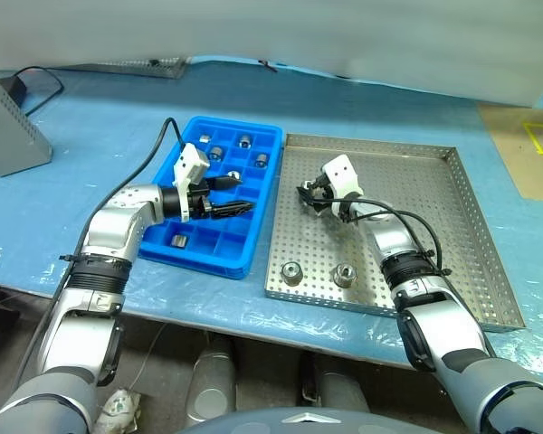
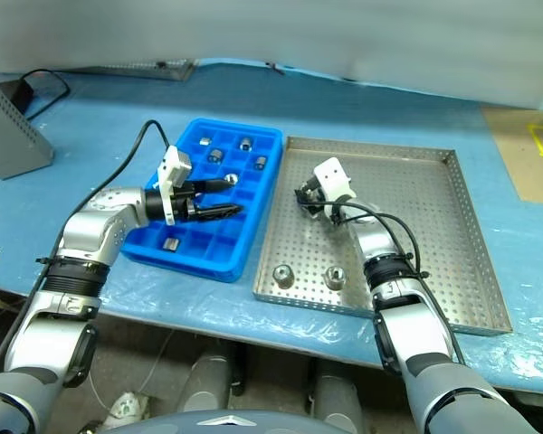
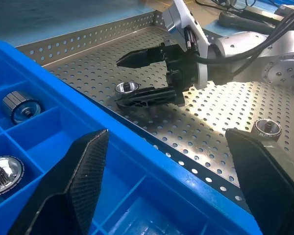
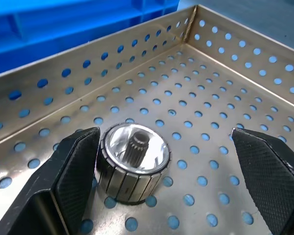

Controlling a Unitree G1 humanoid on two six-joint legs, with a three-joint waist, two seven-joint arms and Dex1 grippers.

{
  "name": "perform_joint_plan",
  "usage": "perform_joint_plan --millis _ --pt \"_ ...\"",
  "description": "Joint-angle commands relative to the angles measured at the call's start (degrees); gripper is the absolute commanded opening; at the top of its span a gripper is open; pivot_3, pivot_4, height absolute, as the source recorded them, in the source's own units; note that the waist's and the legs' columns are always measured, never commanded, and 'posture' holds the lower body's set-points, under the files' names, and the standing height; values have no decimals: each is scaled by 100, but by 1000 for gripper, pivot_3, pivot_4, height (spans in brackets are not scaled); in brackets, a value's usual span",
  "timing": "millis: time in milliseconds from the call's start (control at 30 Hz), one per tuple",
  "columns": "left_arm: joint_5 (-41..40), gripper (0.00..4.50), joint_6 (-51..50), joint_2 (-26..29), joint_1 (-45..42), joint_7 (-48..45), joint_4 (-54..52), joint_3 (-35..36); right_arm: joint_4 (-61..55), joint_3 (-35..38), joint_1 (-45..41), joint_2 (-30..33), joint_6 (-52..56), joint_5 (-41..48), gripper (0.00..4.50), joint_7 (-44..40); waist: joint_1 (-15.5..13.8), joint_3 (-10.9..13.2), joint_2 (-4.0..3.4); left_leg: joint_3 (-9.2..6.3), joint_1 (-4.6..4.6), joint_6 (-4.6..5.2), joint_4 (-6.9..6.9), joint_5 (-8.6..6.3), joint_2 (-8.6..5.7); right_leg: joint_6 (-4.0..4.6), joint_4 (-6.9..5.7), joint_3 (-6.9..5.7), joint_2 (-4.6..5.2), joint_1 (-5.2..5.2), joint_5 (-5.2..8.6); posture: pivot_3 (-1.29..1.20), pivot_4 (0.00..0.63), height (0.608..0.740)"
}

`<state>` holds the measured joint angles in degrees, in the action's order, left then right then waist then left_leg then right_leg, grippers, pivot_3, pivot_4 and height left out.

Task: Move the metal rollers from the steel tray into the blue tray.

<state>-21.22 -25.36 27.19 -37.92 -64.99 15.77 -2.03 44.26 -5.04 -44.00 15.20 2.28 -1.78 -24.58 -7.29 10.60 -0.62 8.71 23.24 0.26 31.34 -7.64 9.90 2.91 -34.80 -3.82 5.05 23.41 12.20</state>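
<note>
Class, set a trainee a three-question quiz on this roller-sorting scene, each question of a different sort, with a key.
1. True or false: the right gripper has its fingers shut tight on a roller.
2. How many metal rollers stand along the steel tray's near edge?
3. The left gripper hangs over: A) the steel tray B) the blue tray C) the grey box.

Key: 1 false, fingers open, roller between them; 2 two; 3 B.

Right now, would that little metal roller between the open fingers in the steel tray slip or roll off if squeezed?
The roller looks solid metal, so probably stiff and heavy for its size. Its ribbed side may help the textured fingers hold. It stands on end on the steel tray, so rolling seems unlikely unless tipped.
</note>
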Motion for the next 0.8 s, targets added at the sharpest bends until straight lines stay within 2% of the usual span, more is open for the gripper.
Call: perform_joint_plan --millis 33,300,533,600,700,800 --pt "-29 4025 58 25 -79 18 -158 31 -148 -97 -89 -55 -189 -99 4474 -75 0 0 0 0 0 0 0 0 0 0 0 0 0 0 0 192 150 740" --pt "60 4025 151 -32 -140 39 -10 -76 37 -41 -18 -93 -229 -142 4474 7 -1 0 0 0 0 0 0 0 0 0 0 0 0 0 0 179 150 740" --pt "104 4025 177 -58 -174 12 54 -95 -53 -5 129 -86 -199 -110 2228 -48 4 0 0 0 -1 0 0 0 1 0 0 0 0 -1 0 173 150 740" --pt "103 4025 178 -62 -177 12 62 -94 -134 33 160 -79 -224 -37 1818 -131 2 0 0 0 -2 0 0 0 1 0 0 0 0 -1 0 173 150 740" --pt "102 4025 172 -61 -166 14 47 -94 -223 14 163 -51 -185 -92 1798 -85 3 0 0 0 -1 0 0 0 1 0 0 0 0 -1 0 176 150 740" --pt "67 4025 127 -40 -139 11 -19 -71 -802 63 277 -67 100 79 1798 -259 2 0 0 0 0 0 -2 0 1 0 2 0 0 0 0 176 150 740"
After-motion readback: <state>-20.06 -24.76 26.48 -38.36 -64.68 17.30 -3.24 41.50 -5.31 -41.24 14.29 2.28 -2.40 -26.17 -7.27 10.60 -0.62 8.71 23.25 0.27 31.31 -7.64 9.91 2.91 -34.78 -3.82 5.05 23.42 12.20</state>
